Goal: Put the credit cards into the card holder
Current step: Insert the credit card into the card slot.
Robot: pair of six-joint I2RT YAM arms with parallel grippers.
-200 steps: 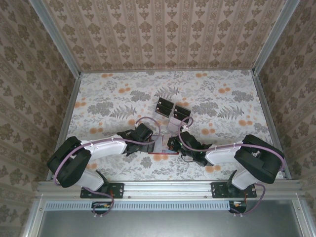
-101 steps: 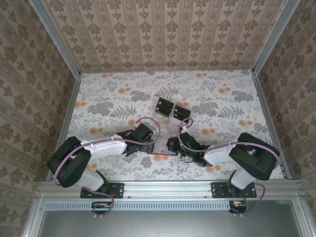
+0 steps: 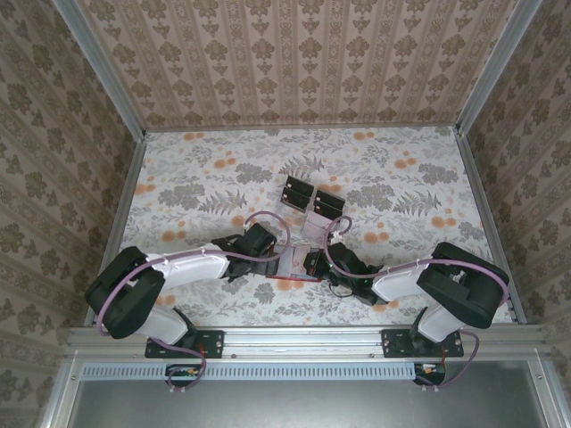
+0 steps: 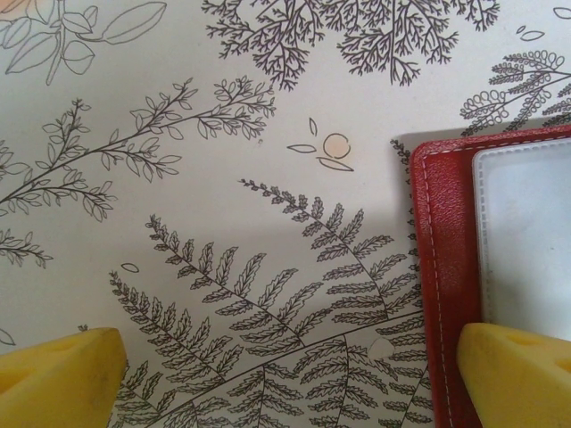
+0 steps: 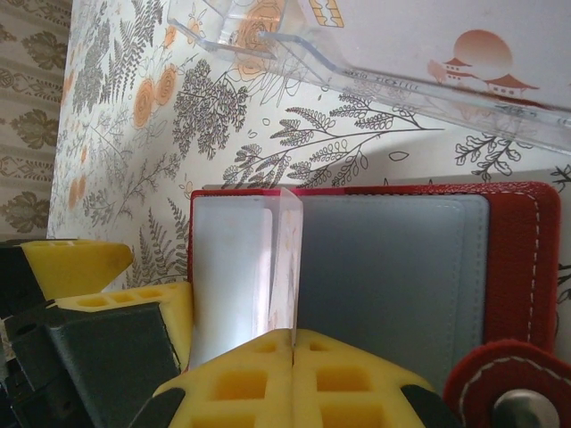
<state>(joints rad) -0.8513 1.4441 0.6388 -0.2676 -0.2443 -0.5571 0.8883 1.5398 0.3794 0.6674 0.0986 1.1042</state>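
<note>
Your right gripper (image 5: 294,346) is pressed together on a card (image 5: 285,259). The card stands edge-on over the open wallet (image 5: 525,267), mid-frame in the right wrist view. Its long edge runs up the frame between the pale pocket (image 5: 227,267) on the left and the grey pocket (image 5: 393,267) on the right, so the wallet lies straight ahead of that gripper. Your left gripper (image 4: 285,385) is spread wide, with one finger (image 4: 517,374) over the wallet's red edge at lower right. You cannot tell whether it touches. You probably need to tip the card flat toward a pocket mouth. Three other cards (image 3: 297,190) sit upper centre in the top view.
</note>
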